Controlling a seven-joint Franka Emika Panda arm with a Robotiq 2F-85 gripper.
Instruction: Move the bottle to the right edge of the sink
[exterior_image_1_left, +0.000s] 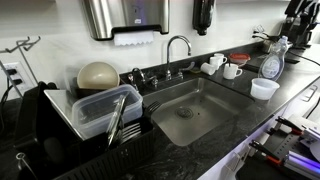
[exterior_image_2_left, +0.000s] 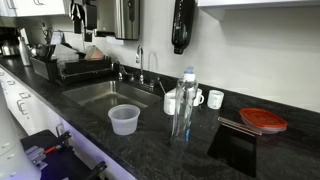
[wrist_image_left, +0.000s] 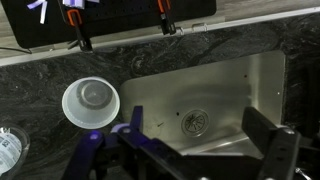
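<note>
End effector (wrist_image_left: 185, 158) wide apart (nothing held), facing down over the sink (wrist_image_left: 250, 90), well apart from the bottle (wrist_image_left: 8, 150)

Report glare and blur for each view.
In an exterior view the sink catches soft glare on its steel; in an exterior view the bottle looks fairly sharp; in the wrist view the gripper is dark and soft, close to the lens.
</note>
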